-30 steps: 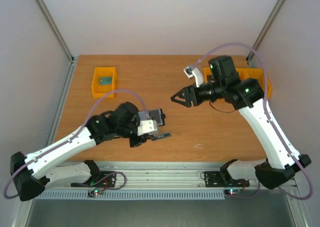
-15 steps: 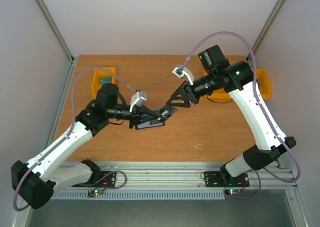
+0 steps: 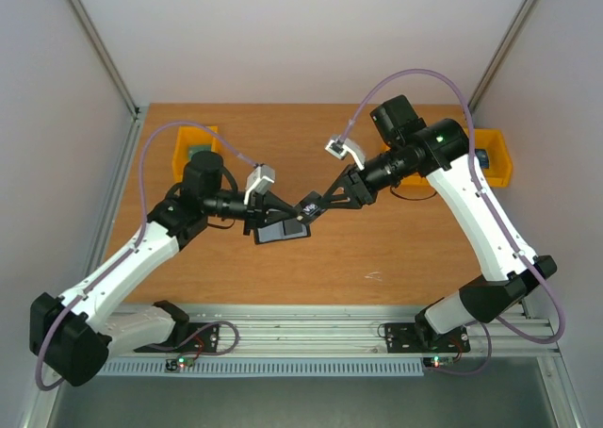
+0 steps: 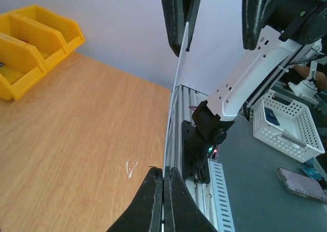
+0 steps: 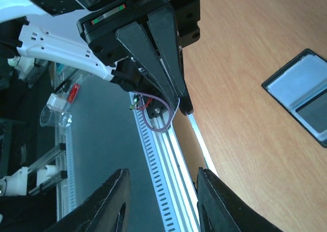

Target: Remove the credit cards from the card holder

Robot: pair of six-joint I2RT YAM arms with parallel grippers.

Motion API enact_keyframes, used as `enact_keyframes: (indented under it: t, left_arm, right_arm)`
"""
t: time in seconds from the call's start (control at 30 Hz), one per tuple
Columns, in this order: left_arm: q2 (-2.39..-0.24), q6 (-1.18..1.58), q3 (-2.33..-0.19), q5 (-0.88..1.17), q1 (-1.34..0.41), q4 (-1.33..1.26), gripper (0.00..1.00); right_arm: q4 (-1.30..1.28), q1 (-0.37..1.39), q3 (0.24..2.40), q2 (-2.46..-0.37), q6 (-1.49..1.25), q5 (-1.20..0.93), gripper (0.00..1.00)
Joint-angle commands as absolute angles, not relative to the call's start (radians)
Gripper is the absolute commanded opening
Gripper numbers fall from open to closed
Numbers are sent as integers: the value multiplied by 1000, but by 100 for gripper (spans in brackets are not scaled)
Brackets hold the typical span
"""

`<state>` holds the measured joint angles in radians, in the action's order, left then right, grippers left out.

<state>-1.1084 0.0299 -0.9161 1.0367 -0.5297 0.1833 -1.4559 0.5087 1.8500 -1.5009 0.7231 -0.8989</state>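
This was a robotics lab cell: a wooden table edged with an aluminium rail, boxed in by plain white panels, with yellow parts bins on it. Beyond stood a white perforated basket and a clear beaker.

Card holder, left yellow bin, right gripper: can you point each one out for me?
card holder (image 5: 299,86): right wrist view, on its blue-grey inner pocket.
left yellow bin (image 3: 196,130): top external view, on its far rim.
right gripper (image 5: 162,173): right wrist view, midway between its open fingertips.
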Motion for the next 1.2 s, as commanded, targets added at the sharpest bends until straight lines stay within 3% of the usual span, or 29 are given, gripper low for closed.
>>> enact_keyframes:
  t: [0.0, 0.33, 0.53, 0.73, 0.87, 0.97, 1.1, 1.13, 1.17]
  left_arm:
    - [-1126, 3, -948, 1074, -526, 74, 0]
    - [-1132, 3, -948, 1090, -526, 71, 0]
    - [-1132, 3, -948, 1094, -526, 70, 0]
    - [-1134, 4, -948, 1096, -526, 66, 0]
    - [-1131, 6, -946, 1093, -526, 63, 0]
    - [-1130, 8, -945, 1087, -526, 62, 0]
    - [-1124, 15, -933, 1048, -526, 50, 0]
    - [-1122, 16, -927, 1024, -526, 45, 0]
    - [-1119, 21, -918, 990, -526, 38, 9]
  right_arm:
    - [-1429, 514, 1830, -1515, 727, -907, 35]
    - [-1398, 513, 1792, -1509, 728, -784, 35]
    - [-1373, 509, 1806, -1467, 730, -672, 47]
    - [-1375, 508, 1819, -1463, 732, -733, 49]
    - [-1378, 510, 1808, -1477, 726, -836, 40]
    - [-1391, 510, 1816, -1494, 727, -883, 27]
    - [-1381, 510, 1807, -1488, 717, -889, 1]
    - [-1363, 509, 1802, -1478, 698, -866, 1]
    - [-1340, 506, 1792, -1468, 676, -827, 1]
